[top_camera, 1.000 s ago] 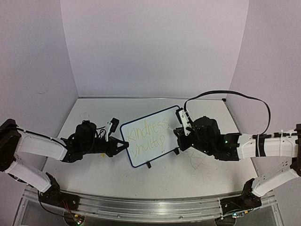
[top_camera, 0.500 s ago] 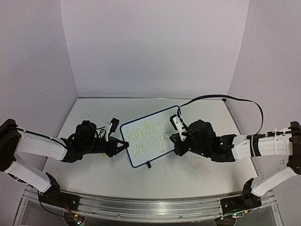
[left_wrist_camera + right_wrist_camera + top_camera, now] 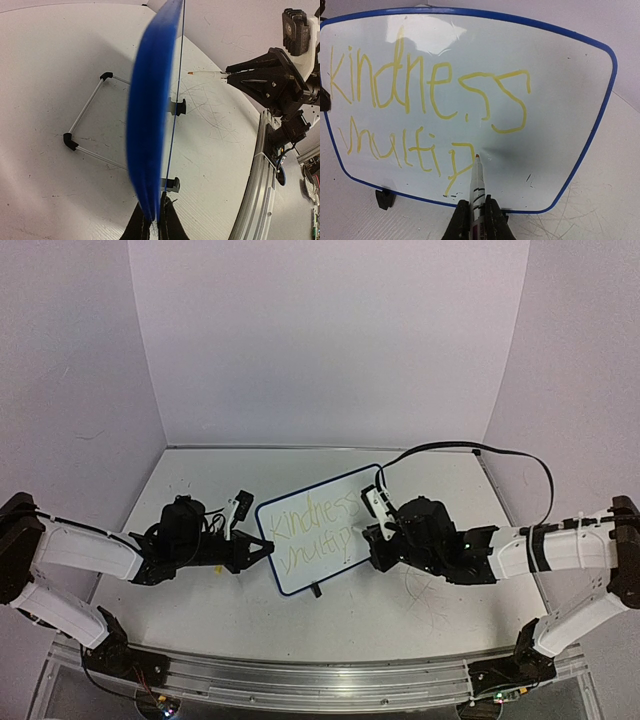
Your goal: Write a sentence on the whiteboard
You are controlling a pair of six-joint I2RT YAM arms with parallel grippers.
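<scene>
1. Right claw (image 3: 476, 212): jaws narrow, pinching the marker (image 3: 478, 187) low on its barrel, with the tip pointing at the board (image 3: 560, 115).
2. The tip is at the board face, just right of the "p". It looks like contact, but I can't confirm it from the wrist view.
3. Left claw (image 3: 156, 222): jaws are pinched onto the board's blue frame at its left edge, bracing it. The board stands on wire feet (image 3: 70, 141), seen edge-on from this wrist.
4. Step in hand, my read: finishing "multiplies", with "lies" left to write. To do it well:
   - Press lightly and evenly. Only the feet and one clamp hold the board, so a hard push would likely twist or tip it.
   - Start the next letter just right of the "p".
   - Use short strokes and follow the line's slant.
   - Keep letters small, because bare room toward the lower-right frame is limited.
5. Sentence (image 3: 427, 90): thin yellow-green handwriting in two slanted lines.
   - The top line reads "kindness", large, with the "ss" sprawling right.
   - The line below reads "multip", smaller.
   - Contrast on white is low, and it is faint from the top camera.
6. Board: white, with a dark-blue frame and rounded corners. It sits mid-table (image 3: 200, 600) between the two claws, face turned toward the right arm.
</scene>
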